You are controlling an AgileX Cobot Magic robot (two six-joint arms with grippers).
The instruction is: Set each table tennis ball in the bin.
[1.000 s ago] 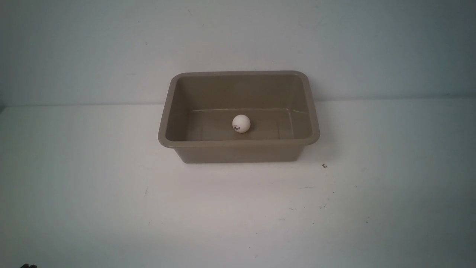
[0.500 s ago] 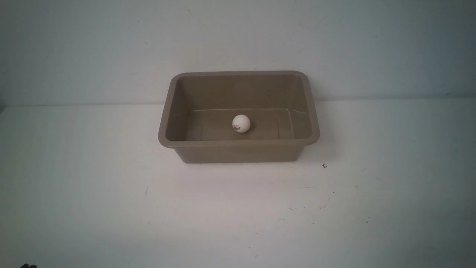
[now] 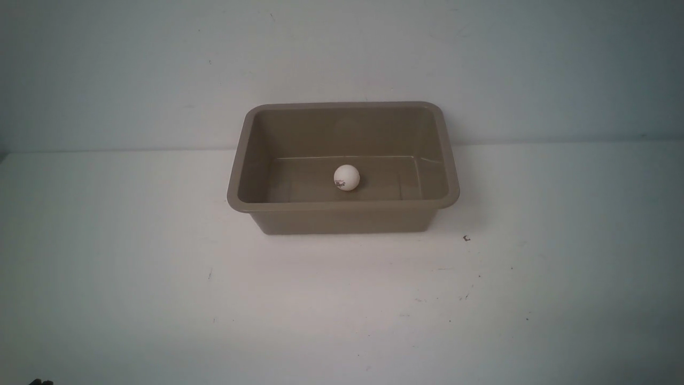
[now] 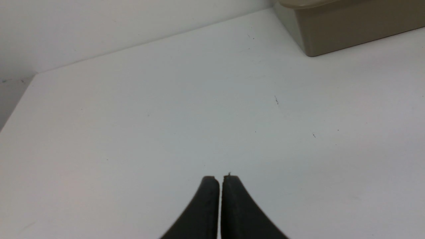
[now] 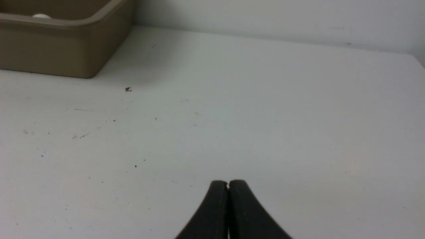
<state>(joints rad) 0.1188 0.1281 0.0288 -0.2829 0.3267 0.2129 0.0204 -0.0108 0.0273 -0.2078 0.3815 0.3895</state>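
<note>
The taupe bin (image 3: 342,206) stands at the middle of the white table near the back wall. One white table tennis ball (image 3: 347,177) with a dark printed mark rests on the bin's floor. From the right wrist view only the top of the table tennis ball (image 5: 42,15) peeks over the rim of the bin (image 5: 66,49). My left gripper (image 4: 220,178) is shut with nothing in it, low over bare table, well short of the bin (image 4: 348,30). My right gripper (image 5: 228,182) is shut and empty too, over the table to the bin's right.
A tiny dark chip (image 3: 466,238) lies on the table just right of the bin's front corner, along with scattered specks. The table's left edge (image 4: 16,103) shows in the left wrist view. The back wall rises close behind the bin.
</note>
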